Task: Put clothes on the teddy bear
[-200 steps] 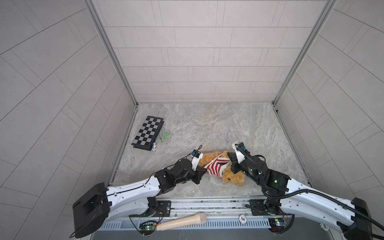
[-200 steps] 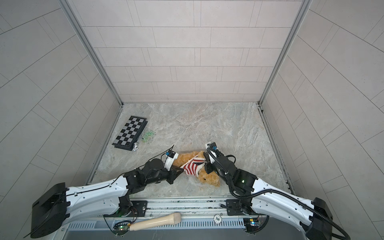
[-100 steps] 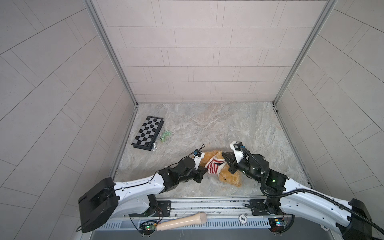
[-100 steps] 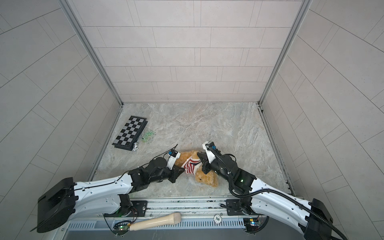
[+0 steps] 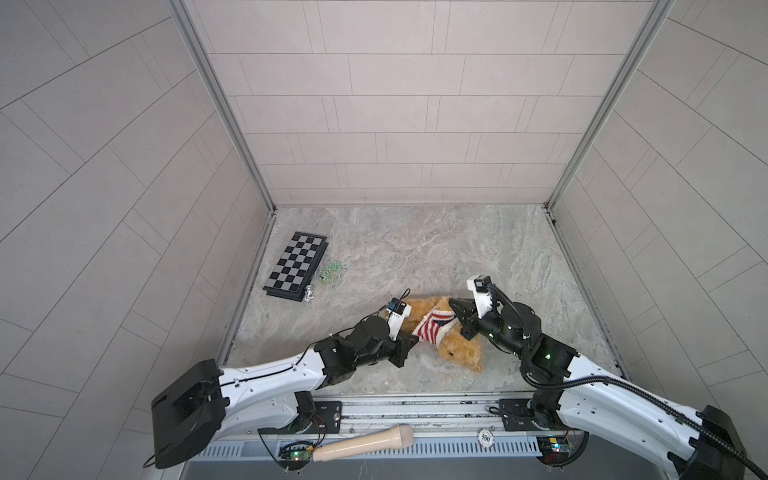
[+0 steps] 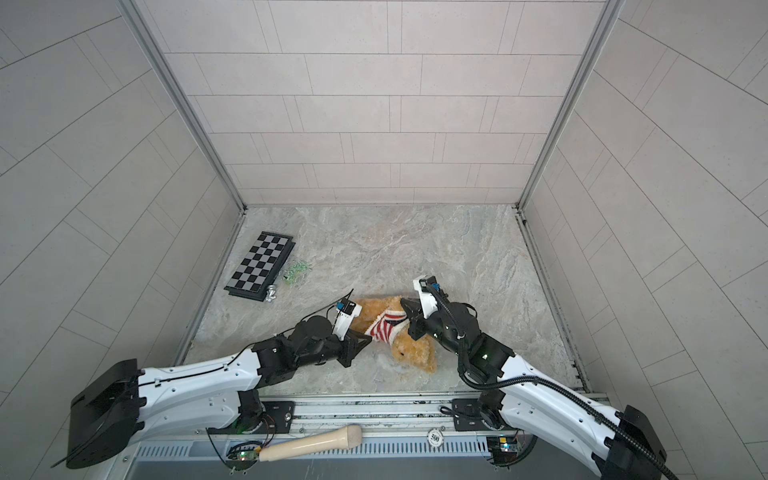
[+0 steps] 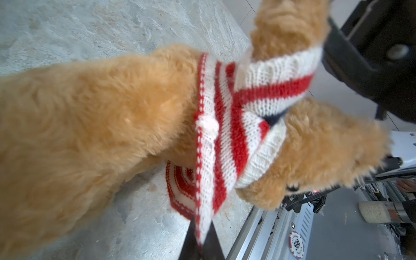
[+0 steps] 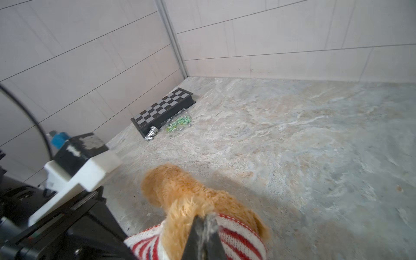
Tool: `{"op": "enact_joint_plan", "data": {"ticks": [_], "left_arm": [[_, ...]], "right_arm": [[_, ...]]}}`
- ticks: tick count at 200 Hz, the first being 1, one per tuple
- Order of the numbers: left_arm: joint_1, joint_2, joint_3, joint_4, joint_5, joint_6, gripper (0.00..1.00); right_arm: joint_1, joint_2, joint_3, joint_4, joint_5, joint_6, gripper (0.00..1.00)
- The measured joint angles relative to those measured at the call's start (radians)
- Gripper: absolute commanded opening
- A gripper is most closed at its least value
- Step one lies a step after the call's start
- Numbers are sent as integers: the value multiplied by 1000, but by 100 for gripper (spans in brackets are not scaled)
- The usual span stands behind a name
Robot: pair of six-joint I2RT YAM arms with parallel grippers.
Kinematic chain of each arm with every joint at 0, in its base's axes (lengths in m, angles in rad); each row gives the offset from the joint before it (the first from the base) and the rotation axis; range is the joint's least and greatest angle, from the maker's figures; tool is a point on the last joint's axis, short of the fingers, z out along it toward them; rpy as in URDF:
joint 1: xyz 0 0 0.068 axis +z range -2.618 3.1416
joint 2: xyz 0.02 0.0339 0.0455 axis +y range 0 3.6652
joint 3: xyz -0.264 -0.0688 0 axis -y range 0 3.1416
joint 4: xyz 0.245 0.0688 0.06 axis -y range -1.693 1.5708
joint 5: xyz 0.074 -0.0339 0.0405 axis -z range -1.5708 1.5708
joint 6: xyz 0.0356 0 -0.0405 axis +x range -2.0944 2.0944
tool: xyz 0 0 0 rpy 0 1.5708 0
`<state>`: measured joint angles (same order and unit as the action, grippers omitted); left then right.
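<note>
Left hand (image 7: 202,227) still on sweater (image 7: 225,126)

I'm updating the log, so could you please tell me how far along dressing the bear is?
Done: the sweater is on the bear. In hand: the left hand pinches an edge of it and the right hand holds the bear's arm. Left: pulling it straight.
</note>
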<state>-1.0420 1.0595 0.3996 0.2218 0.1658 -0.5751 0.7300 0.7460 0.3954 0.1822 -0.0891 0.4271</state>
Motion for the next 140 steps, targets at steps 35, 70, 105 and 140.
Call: {"op": "enact_joint_plan", "data": {"ticks": [35, 70, 105, 140], "left_arm": [[-9, -26, -22, 0, -7, -6, 0], [-22, -102, -30, -41, -12, -9, 0], [-22, -65, -25, -61, -34, -8, 0], [-8, 101, 39, -66, -62, -23, 0]], "right_arm": [[-75, 0, -3, -36, -21, 56, 3], [-100, 34, -7, -23, -64, 80, 4], [-109, 152, -5, 34, -118, 80, 6], [-115, 248, 13, 97, -163, 61, 15]]}}
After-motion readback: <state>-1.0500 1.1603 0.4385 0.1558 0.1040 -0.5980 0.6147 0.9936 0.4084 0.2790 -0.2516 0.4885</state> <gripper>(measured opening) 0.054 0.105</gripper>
